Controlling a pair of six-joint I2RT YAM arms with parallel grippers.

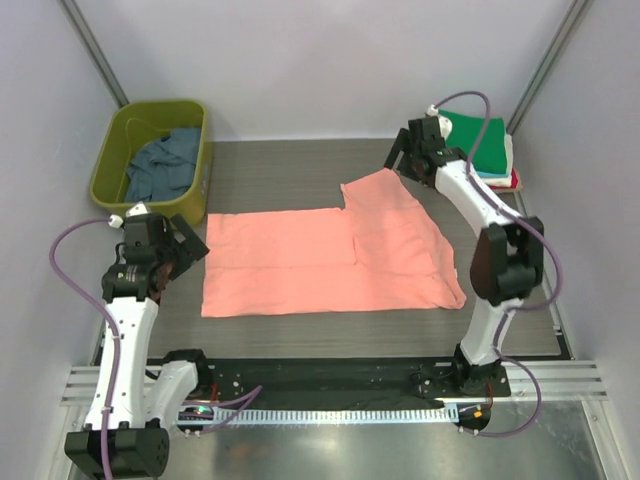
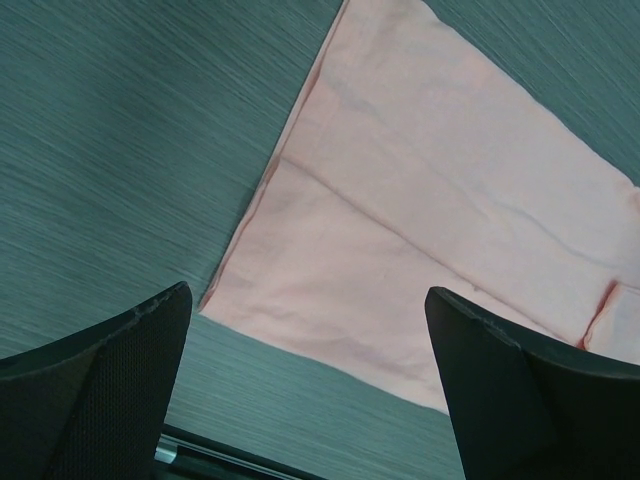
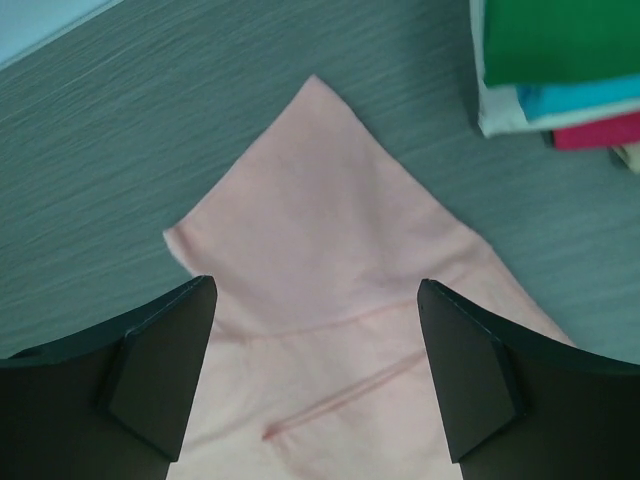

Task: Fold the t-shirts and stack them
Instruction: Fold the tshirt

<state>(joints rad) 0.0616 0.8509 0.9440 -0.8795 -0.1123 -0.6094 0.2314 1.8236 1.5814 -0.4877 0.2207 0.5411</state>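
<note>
Hovering over the salmon-pink t-shirt [image 1: 330, 262]
Wide open and empty, left gripper [image 1: 188, 243] and right gripper [image 1: 399, 156] flanked its ends, likely poised for the next fold.

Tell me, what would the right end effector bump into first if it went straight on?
The right end effector would probably meet the salmon-pink t-shirt first, lying flat straight ahead; depth is unclear.
</note>
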